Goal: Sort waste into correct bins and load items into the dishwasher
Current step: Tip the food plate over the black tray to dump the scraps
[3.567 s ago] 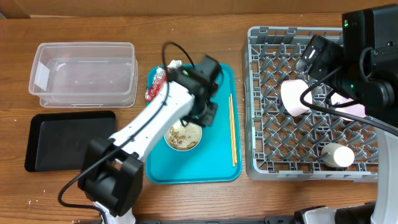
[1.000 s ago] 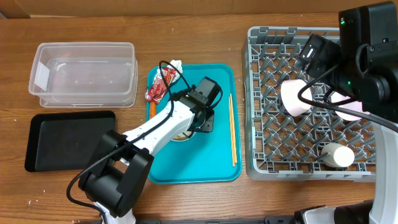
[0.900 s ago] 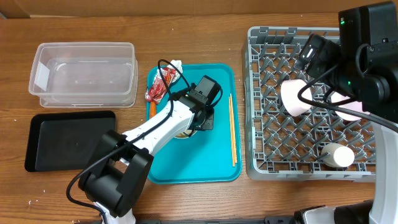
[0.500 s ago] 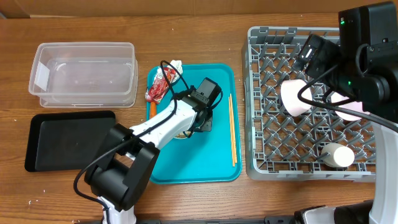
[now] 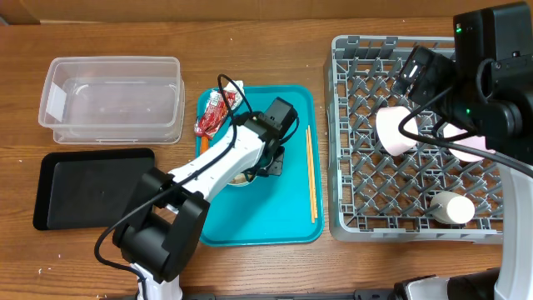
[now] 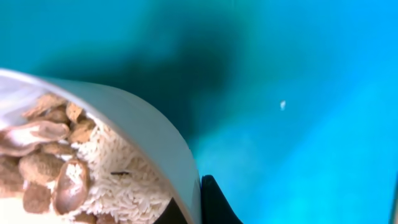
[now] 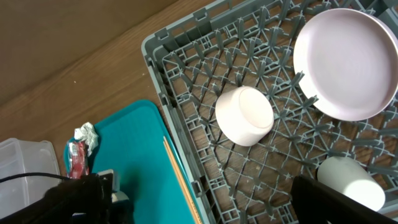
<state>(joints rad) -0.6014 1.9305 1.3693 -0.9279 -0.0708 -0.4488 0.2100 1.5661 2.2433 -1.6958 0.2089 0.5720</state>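
Observation:
My left gripper (image 5: 268,160) is shut on the rim of a small white bowl (image 5: 242,178) on the teal tray (image 5: 283,212). In the left wrist view one finger is inside and one outside the rim (image 6: 194,200), and the bowl (image 6: 143,127) holds rice and brown food scraps (image 6: 50,168). A red wrapper (image 5: 210,117), a white napkin (image 5: 234,87) and an orange stick (image 5: 202,144) lie at the tray's far left. My right gripper (image 5: 414,83) hovers open and empty over the grey dish rack (image 5: 350,218). The rack holds a white bowl (image 7: 244,116), a pale plate (image 7: 345,62) and a white cup (image 7: 351,180).
A clear tub (image 5: 112,100) stands at the far left, with a shallow black tray (image 5: 92,187) in front of it. Wooden chopsticks (image 5: 311,173) lie along the teal tray's right side, next to the rack's wall.
My left gripper came down from above the bowl and closed on its rim. The right arm has not moved.

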